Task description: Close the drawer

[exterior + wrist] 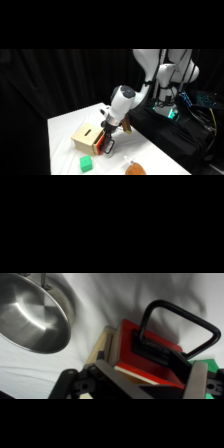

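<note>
The drawer (101, 144) has a red-orange front and a black loop handle (108, 147), and it sits in the right end of a light wooden box (86, 136) with a slot in its top. My gripper (106, 136) comes down right at that end. In the wrist view the red drawer front (131, 344) fills the middle and stands slightly out from the box's wooden edge (103, 344). The loop handle (181, 322) sticks out towards the upper right. My gripper (156, 382) is open, with its fingers (197, 381) apart on either side of the drawer front's lower part.
A green cube (86, 163) lies on the white table (65, 125) in front of the box. A shiny metal bowl (31, 322) sits close to the box. An orange-brown object (135, 170) lies at the table's near edge. Black bags and cables lie to the right.
</note>
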Motion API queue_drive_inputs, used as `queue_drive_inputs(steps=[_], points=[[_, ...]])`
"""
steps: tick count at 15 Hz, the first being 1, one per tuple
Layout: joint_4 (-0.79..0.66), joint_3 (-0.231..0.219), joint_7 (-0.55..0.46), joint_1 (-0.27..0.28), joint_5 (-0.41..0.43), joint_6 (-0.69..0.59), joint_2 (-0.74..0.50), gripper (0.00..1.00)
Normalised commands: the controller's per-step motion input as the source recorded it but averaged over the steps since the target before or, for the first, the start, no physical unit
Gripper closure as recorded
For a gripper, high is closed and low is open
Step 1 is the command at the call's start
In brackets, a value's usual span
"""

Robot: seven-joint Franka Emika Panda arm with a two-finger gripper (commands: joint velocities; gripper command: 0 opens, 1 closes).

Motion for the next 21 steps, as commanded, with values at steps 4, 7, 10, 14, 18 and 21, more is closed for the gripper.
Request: queue_drive_inputs(steps=[4,7,10,14,18,21], points=[[0.07,-0.239,0.30,0.137,-0.249,0.06,0.01,0.00],[0.06,-0.255,0.31,0.145,-0.270,0.04,-0.02,0.00],[0.08,-0.221,0.28,0.101,-0.211,0.05,0.01,0.00],[0.04,-0.182,0.28,0.137,-0.183,0.01,-0.05,0.00],[-0.09,-0.157,0.15,0.131,-0.229,0.06,-0.23,0.00],[-0.49,0.039,-0.36,-0.004,-0.052,-0.04,-0.72,0.00]])
